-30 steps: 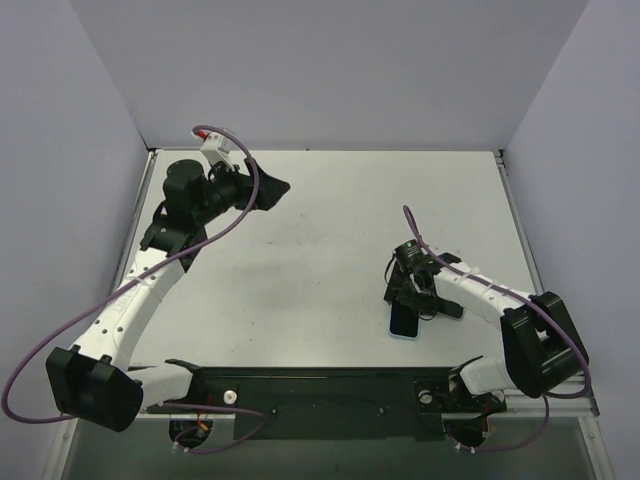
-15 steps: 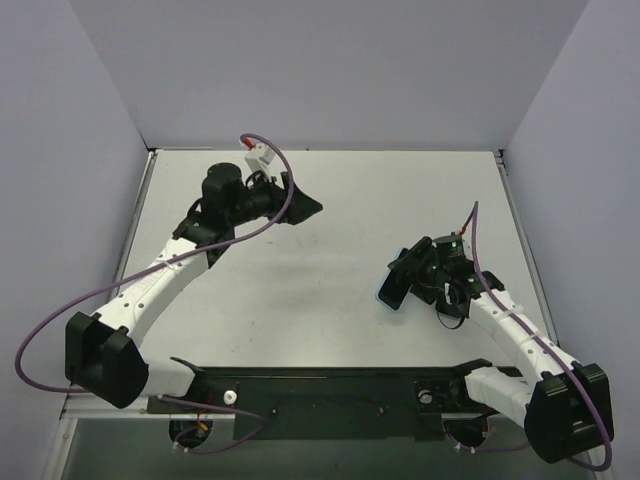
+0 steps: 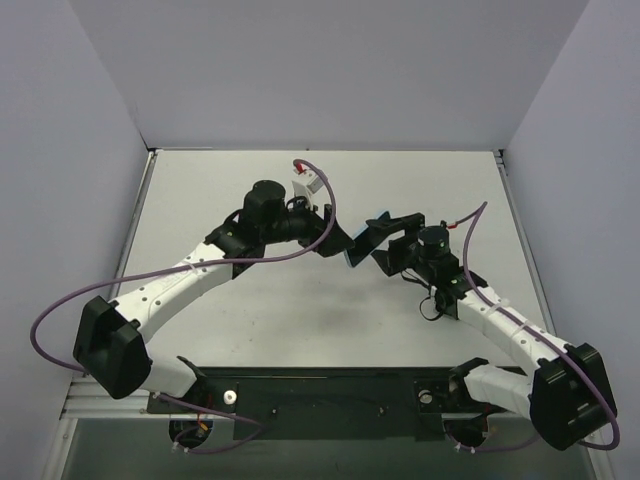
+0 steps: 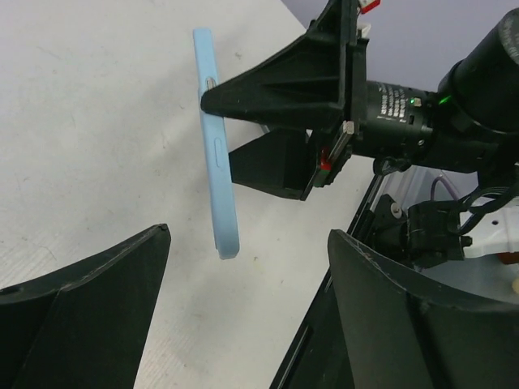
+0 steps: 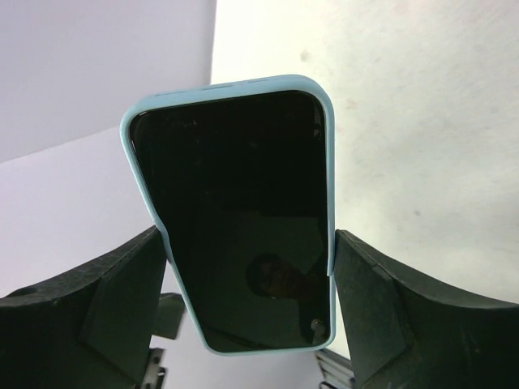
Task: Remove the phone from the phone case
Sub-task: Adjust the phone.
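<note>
A pale grey flat bench [image 3: 300, 300] fills the overhead view. The white-and-black left arm [image 3: 190, 280] and right arm [image 3: 500, 325] reach inward and meet above its middle. The right gripper [image 5: 249, 237] is clamped across the long sides of a pale blue soft phone case [image 4: 217, 174], holding it in the air, off the bench. The left gripper [image 4: 249, 235] is spread wide and holds nothing. It faces the case edge-on, the free lower end just ahead of its fingertips. The case's long axis runs at right angles to the line between those fingers, so closing would likely pinch front and back. The black glass phone [image 5: 243, 219] sits fully inside the case.
</note>
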Tool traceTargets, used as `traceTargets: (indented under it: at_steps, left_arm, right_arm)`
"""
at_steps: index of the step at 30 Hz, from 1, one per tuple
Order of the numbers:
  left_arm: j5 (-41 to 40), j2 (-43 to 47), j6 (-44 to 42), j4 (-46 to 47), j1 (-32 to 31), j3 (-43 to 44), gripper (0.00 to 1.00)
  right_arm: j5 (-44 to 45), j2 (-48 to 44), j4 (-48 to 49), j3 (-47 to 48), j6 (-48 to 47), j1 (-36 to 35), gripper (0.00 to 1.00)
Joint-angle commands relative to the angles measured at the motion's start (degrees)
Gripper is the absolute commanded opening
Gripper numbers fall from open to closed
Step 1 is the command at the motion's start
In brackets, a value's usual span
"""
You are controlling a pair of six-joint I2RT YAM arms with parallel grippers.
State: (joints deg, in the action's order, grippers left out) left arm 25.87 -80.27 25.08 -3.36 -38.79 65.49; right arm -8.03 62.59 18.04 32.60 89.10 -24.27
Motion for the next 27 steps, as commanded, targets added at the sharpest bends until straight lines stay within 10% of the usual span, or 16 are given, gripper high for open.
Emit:
traceTargets:
  at_steps: [1, 16, 24, 26, 27]
  left_arm:
    - [-2.4, -0.6, -3.3, -1.4, -0.2, 2.1, 0.87]
    - [-7.2, -1.5, -4.2, -4.5, -1.6, 3.3, 0.64]
    - [-10.8, 0.6, -4.1, -3.5, -1.6, 2.2, 0.11]
    - [-12.2, 1.1, -4.0, -3.5, -1.6, 1.9, 0.00]
    - [-12.3, 1.1, -4.1, -3.4, -1.6, 1.7, 0.00]
  right_arm:
    - [3.6, 1.9, 15.0, 3.1, 9.3, -1.8, 0.00]
    - [6.4, 7.9, 30.7, 0.9, 21.1, -9.7, 0.00]
    - [7.1, 6.2, 30.6, -1.7, 21.4, -12.9, 0.00]
    - [5.6, 5.8, 31.4, -2.2, 18.4, -13.0, 0.13]
    - [3.7, 5.5, 31.5, -2.6, 16.4, -12.8, 0.36]
